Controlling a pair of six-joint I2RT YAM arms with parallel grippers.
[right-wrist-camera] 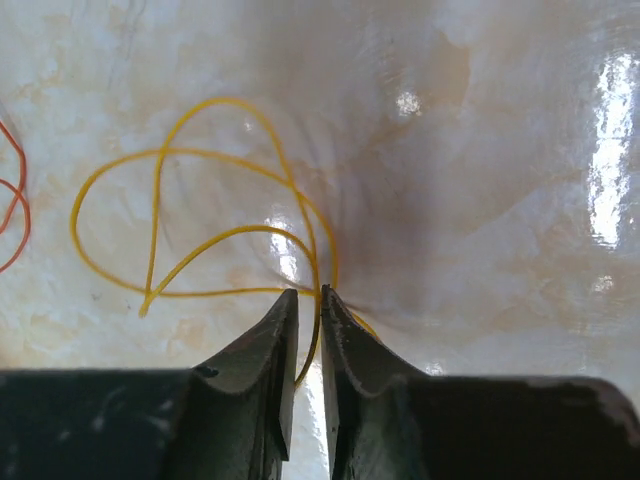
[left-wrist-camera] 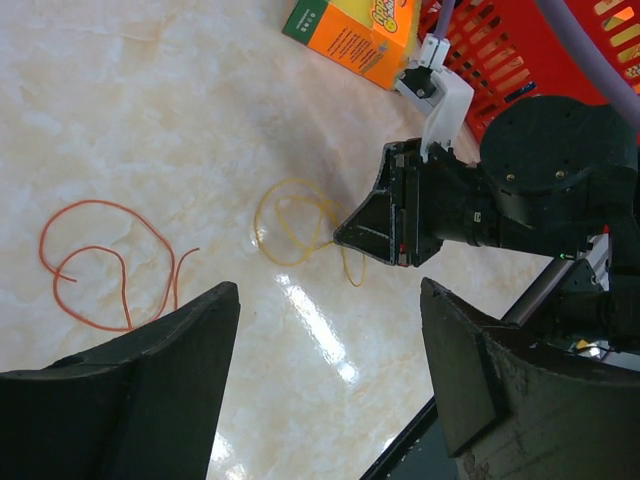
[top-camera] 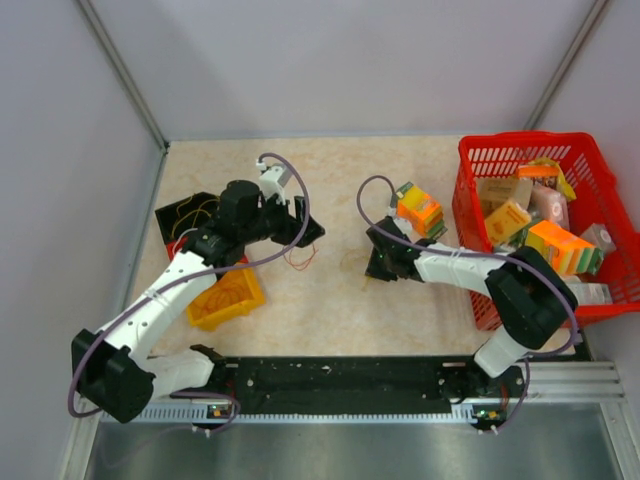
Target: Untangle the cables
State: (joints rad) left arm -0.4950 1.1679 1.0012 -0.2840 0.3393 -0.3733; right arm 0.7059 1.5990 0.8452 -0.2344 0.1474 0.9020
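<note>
Red basket [top-camera: 525, 142] of boxes [top-camera: 560, 245], orange-green carton [top-camera: 418, 210] beside it, yellow crate [top-camera: 228, 297], black tray [top-camera: 172, 212].

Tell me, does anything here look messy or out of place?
Yes. One orange-and-green cardboard box lies askew on the table beside the red plastic basket, not inside with the other boxes. The thin yellow wire nearby is looped over itself.

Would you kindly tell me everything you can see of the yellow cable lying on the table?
The yellow cable is a very thin, flexible wire, lying flat on the glossy beige table in a few loose loops that cross one another. One strand runs into the narrow gap between the nearly closed fingers of the right claw; whether it is pinched cannot be told. Nothing else touches it; the orange cable lies apart.
</note>
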